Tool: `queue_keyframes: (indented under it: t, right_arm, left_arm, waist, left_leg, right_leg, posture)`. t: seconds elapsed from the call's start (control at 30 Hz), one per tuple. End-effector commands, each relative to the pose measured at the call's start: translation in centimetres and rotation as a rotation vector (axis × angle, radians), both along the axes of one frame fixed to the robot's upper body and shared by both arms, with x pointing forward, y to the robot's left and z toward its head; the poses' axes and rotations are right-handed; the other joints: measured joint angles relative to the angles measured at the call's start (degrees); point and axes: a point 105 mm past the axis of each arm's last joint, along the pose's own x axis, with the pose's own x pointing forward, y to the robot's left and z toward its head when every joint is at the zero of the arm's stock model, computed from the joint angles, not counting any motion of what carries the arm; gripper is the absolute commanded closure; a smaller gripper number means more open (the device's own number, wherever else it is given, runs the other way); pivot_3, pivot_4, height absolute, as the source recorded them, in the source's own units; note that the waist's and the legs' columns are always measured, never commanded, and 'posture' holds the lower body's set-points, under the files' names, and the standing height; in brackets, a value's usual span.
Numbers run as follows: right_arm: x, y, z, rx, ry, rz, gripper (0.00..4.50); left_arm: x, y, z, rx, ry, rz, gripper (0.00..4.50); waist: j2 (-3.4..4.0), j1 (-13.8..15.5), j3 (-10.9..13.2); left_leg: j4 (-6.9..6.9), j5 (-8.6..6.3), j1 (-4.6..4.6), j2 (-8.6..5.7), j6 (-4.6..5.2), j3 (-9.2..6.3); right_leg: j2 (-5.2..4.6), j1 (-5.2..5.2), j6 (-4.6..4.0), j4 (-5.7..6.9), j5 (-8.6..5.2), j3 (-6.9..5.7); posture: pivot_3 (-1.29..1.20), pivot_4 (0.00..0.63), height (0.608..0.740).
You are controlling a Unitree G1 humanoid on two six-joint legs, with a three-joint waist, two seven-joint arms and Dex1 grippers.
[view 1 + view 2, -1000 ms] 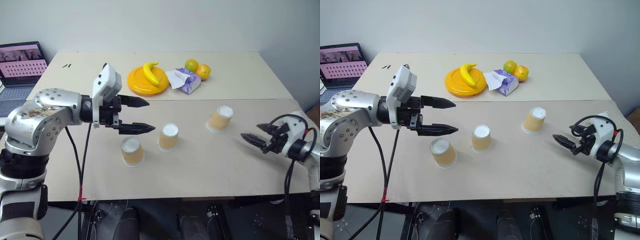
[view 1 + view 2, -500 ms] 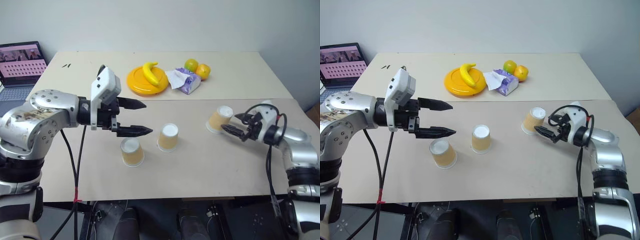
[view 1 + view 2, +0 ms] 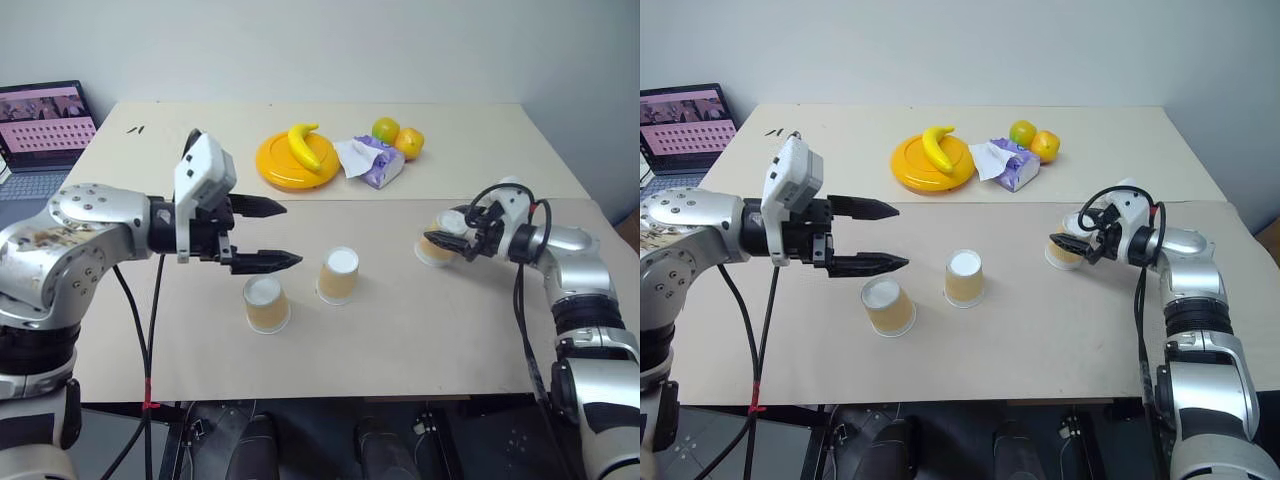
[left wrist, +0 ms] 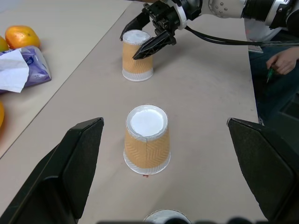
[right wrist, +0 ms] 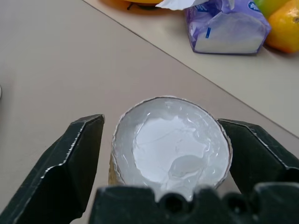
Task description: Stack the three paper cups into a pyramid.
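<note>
Your right claw point(image 5: 166, 154) sits around the far-right cup point(image 3: 438, 246), which stands upside down on the table point(image 3: 480, 330) with its white base up. One finger point(image 5: 70, 158) lies on each side of the cup, close to the wall near its top; you cannot tell whether they press on it, so read this claw as partly closed about the cup, grip not confirmed. The cup's rim rests on the table. Beyond this claw lie a purple tissue pack point(image 5: 229, 28) and an orange point(image 5: 285, 28), well apart from the cup. Your left claw point(image 3: 262, 235) hangs above the table with its two fingers spread wide and nothing between them. The other two cups both stand upside down: the middle cup point(image 4: 147, 140) just past its fingertips, in line with the gap, the nearest cup point(image 3: 265, 303) below the lower finger. All three cups stand apart from one another, none on top of another. Farther back from the left claw, a yellow plate point(image 3: 280, 165) carries a banana point(image 3: 308, 145). A laptop point(image 3: 40, 125) sits at the table's far left edge.
</note>
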Motion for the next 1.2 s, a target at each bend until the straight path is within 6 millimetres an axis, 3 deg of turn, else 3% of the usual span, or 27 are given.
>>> queue_keyframes:
  t: [0.03,0.2,0.33,0.43,0.63,0.83,1.2]
  right_arm:
    - [0.0,-0.3,1.7,-0.006,-0.059,0.013,1.69]
    - [-0.6,0.2,3.5,-0.012,-0.086,0.062,1.77]
    - [-2.0,3.3,5.3,-0.041,-0.079,0.228,1.77]
    - [-3.3,5.3,5.5,-0.061,-0.053,0.331,1.77]
    - [-3.9,6.5,2.9,-0.106,0.022,0.383,1.77]
    - [-4.7,7.8,0.4,-0.045,0.102,0.429,1.77]
    - [-6.1,9.1,-0.7,-0.016,0.141,0.476,1.77]
  left_arm:
    - [-0.5,0.1,1.1,-0.003,-0.055,0.004,0.00]
    - [-0.9,0.0,0.9,0.000,-0.045,-0.001,0.00]
    - [-1.0,0.1,0.7,0.004,-0.034,0.000,0.00]
    - [-0.9,0.0,0.5,0.002,-0.032,-0.001,0.00]
    - [-0.7,-0.1,0.5,-0.006,-0.037,-0.002,0.00]
    - [-0.7,0.1,0.6,-0.003,-0.046,0.005,0.00]
    - [-0.8,-0.2,0.5,-0.009,-0.048,0.005,0.00]
  waist:
    - [0.00,0.0,0.0]
    - [0.01,-0.1,0.0]
    - [0.12,-0.2,0.1]
    - [0.12,-0.2,0.1]
    - [0.11,0.7,0.1]
    - [0.11,1.1,0.1]
    - [0.11,1.1,0.1]
  left_leg:
    - [0.00,0.00,0.00,0.00,0.00,0.00]
    - [-0.01,0.00,0.00,0.00,0.00,0.00]
    - [-0.01,0.00,-0.01,0.00,0.00,0.01]
    - [-0.02,0.00,0.00,0.01,0.00,0.00]
    - [0.03,0.00,-0.01,0.00,0.00,-0.01]
    - [0.01,0.00,-0.06,0.01,0.00,0.00]
    - [0.02,0.00,-0.05,0.02,0.00,-0.01]
  right_leg:
    - [0.00,0.00,0.00,0.00,0.00,0.00]
    - [0.00,0.00,0.00,0.00,0.00,0.01]
    - [0.00,-0.04,0.00,0.02,0.00,0.01]
    - [0.01,-0.03,0.00,0.04,0.00,0.01]
    - [0.00,-0.01,0.01,0.02,-0.01,-0.02]
    - [0.01,-0.06,0.00,0.02,-0.01,-0.01]
    - [0.02,-0.05,0.00,0.03,-0.01,-0.02]
  posture:
    - [0.00,0.150,0.732]
    - [0.00,0.150,0.732]
    - [0.00,0.150,0.732]
    - [0.00,0.150,0.732]
    - [0.00,0.150,0.732]
    - [0.00,0.150,0.732]
    - [0.00,0.150,0.732]
